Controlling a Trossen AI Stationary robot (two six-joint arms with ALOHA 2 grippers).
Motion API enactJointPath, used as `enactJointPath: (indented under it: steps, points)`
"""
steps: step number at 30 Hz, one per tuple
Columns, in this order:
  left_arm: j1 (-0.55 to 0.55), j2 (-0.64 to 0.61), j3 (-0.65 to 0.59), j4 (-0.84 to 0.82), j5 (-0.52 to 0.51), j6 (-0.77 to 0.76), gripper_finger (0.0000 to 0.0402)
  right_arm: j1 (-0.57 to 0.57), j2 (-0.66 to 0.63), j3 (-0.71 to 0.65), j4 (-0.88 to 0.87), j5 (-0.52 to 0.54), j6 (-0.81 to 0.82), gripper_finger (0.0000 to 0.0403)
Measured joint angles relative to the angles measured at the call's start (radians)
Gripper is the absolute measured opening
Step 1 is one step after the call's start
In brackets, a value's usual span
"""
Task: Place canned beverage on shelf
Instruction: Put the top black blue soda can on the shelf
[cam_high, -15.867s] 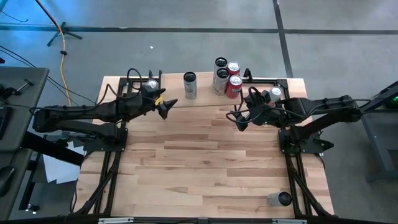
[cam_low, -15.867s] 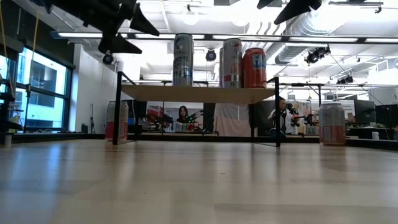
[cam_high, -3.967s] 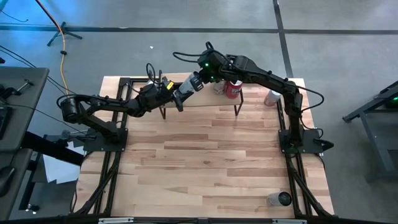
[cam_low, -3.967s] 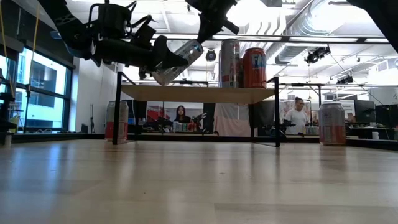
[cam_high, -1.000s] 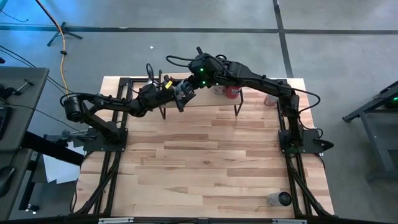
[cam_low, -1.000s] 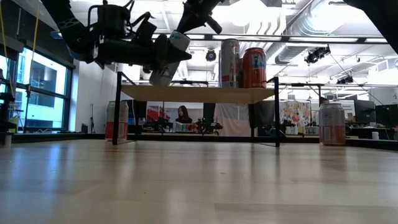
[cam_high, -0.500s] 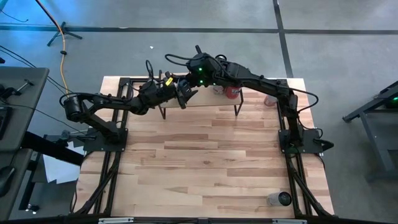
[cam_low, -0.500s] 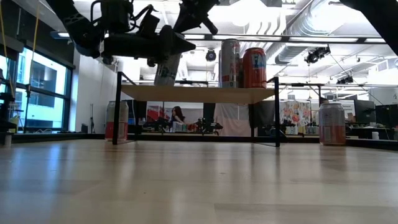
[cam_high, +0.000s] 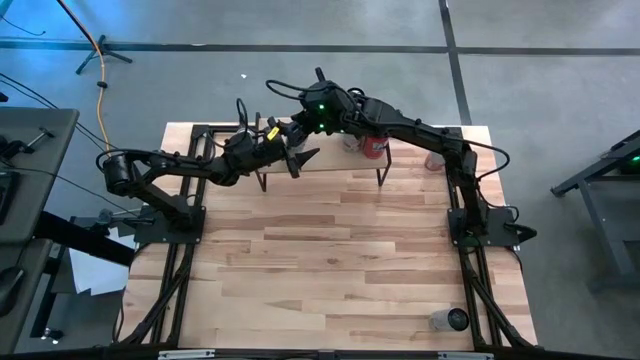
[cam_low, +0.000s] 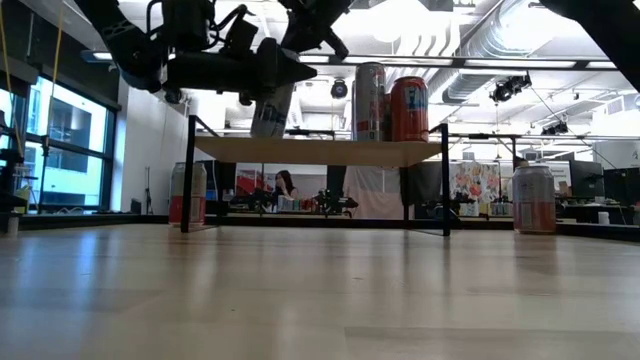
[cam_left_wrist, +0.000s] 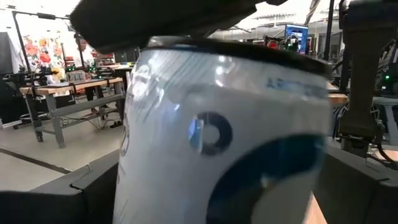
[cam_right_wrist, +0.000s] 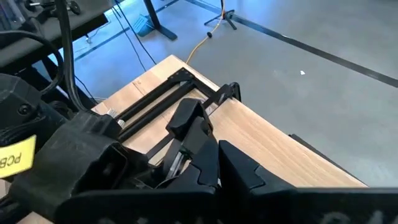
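Over the far edge of the table (cam_high: 330, 250), the left gripper (cam_high: 296, 158) holds a silver can (cam_low: 271, 110) between its fingers, just above the left end of the shelf (cam_low: 320, 151). In the low view the can is nearly upright, leaning slightly, its base at the plank or a hair above it; contact cannot be told. The left wrist view is filled by the can's white-and-blue side (cam_left_wrist: 224, 137), with a dark finger (cam_left_wrist: 357, 186) at each flank.

The right gripper (cam_high: 300, 127) reaches in from the far right and sits directly over the can's top, just beside the left gripper. Its fingers are closed; in the right wrist view they lie dark across the frame, above the left arm (cam_right_wrist: 74, 155) with its yellow label.

On the right half of the shelf stand a second silver can (cam_low: 371, 101) and a red can (cam_low: 408, 109), side by side and touching or nearly so. On the table just left of the shelf stands a silver-and-red can (cam_low: 187, 193); another can (cam_low: 533, 198) stands to the right of the shelf. One more can (cam_high: 447, 319) lies at the table's near right corner, well apart from the rest.

A person (cam_low: 285, 188) is seen in the room beyond.
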Motion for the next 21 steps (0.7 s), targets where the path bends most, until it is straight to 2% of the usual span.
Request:
enactJointPath:
  steps: [12, 21]
  points:
    - [0.009, 0.0, 0.0, -0.001, -0.08, 0.076, 0.0379, -0.011, 0.024, 0.0, 0.049, 0.029, -0.034, 0.0]
    - [0.041, 0.0, 0.0, 0.002, -0.089, 0.087, 0.0379, -0.045, 0.024, 0.0, 0.051, 0.032, -0.053, 0.0]
